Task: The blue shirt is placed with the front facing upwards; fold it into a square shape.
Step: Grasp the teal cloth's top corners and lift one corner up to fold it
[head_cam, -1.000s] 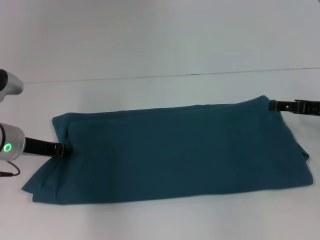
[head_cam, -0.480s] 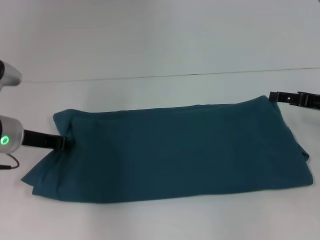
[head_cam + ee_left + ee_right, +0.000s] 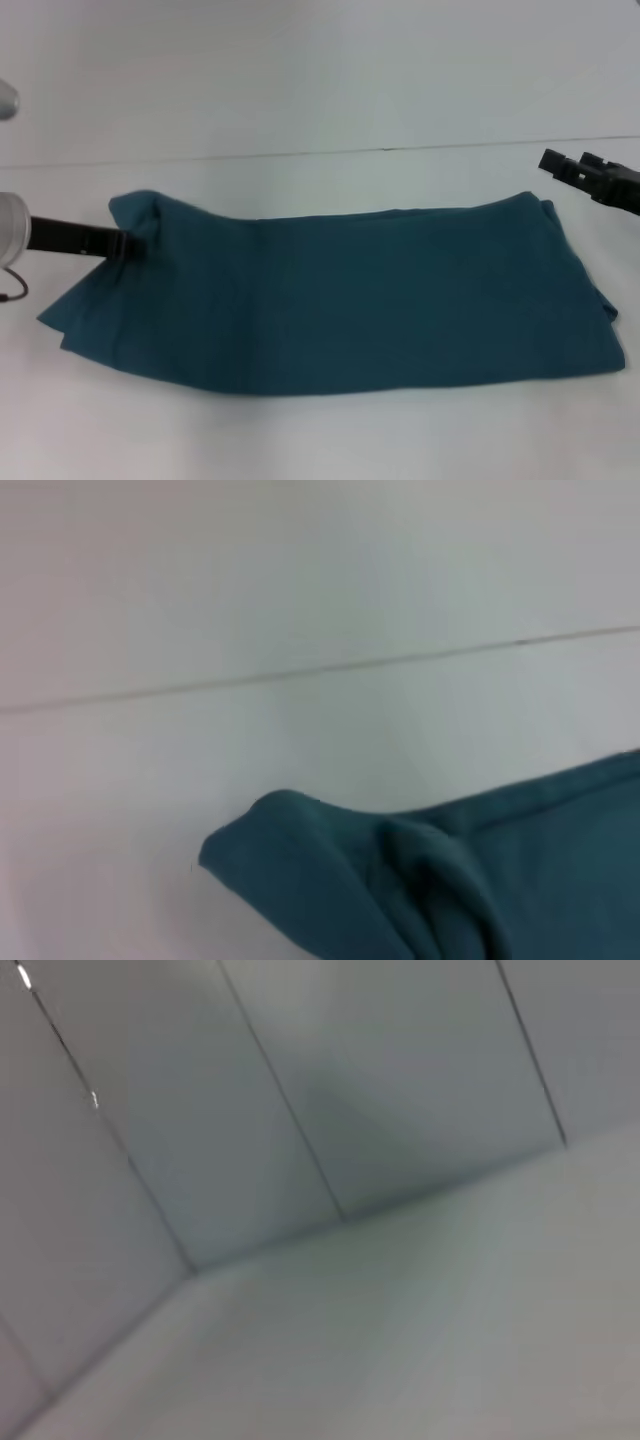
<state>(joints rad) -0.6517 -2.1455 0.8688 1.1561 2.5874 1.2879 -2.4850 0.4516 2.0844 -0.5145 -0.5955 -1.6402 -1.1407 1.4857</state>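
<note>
The shirt (image 3: 340, 300) lies as a long folded band across the bench (image 3: 300, 440), nearer its front edge, with no lettering showing. A second ago the right hand was at the shirt's far right corner and the left midway along its left end. Now the right hand (image 3: 562, 163) has let go and lifted clear toward the bench's far right corner; its fingers stand wide apart with nothing between them, and its wrist view shows only bare surface and wall. That end of the shirt has stayed flat where it was dropped.

The left hand (image 3: 122, 241) has just closed on the middle of the shirt's left end and has drawn it up and toward the bench's back edge, so the cloth there bunches into a raised fold, which its wrist view shows as a hump.

My reading: the right side of the long fold is set down, and the left end is being lifted off the bench. Folding the band crosswise into a square remains to do.
</note>
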